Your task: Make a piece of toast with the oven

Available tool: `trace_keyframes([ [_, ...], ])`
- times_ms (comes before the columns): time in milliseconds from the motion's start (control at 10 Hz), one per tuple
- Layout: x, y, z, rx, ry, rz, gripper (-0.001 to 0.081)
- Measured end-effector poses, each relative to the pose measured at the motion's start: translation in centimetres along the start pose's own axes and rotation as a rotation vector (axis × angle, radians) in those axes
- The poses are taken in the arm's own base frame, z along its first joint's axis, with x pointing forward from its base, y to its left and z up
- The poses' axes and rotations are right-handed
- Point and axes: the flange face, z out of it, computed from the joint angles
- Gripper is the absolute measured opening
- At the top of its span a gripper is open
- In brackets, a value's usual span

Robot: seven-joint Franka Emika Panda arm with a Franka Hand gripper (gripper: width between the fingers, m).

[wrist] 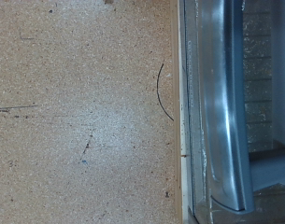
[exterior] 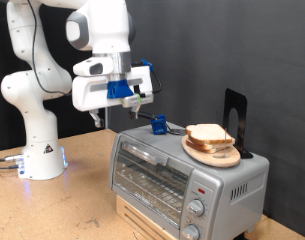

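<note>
From the exterior camera, the white Panda arm (exterior: 52, 75) reaches over a cork-topped table (exterior: 77, 205), its gripper (exterior: 138, 100) hanging in the air above and towards the view's left of the oven (exterior: 182, 180). The fingers carry blue fittings, and nothing can be seen between them; they are parted wide. The oven, silver-grey, stands on a pale wooden block (exterior: 152, 222) at the lower right of the view, its glass door shut, the bar handle across the top of the door and two round knobs on the front panel's right. On the oven's roof rests a round wooden plate (exterior: 214, 153), and on the plate lie two stacked slices of toast (exterior: 208, 134), pale with a tan crust. The toast sits well apart from the gripper, off to the view's right and a little lower. A small blue object (exterior: 159, 126) stands on the roof between gripper and plate, and a dark upright stand (exterior: 235, 120) rises behind the plate.

The wrist camera looks down on speckled cork board (wrist: 81, 112) beside the oven's shiny metal edge (wrist: 217, 112). A thin dark curved line (wrist: 161, 91) marks the cork. No fingertips show here, and neither does the toast.
</note>
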Motion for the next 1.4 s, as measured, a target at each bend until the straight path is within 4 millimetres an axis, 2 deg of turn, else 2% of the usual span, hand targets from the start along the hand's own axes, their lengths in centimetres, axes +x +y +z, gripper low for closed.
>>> trace_keyframes([
  [400, -0.2, -0.2, -0.1, 0.077, -0.080, -0.081, 0.0808],
  [600, -0.6, 0.0, 0.3, 0.063, -0.095, -0.096, 0.0808],
  [1000, -2.3, 0.6, 3.8, 0.001, -0.050, -0.113, 0.0808],
  [1400, -3.6, 0.3, 7.3, -0.011, -0.018, -0.130, 0.0808],
])
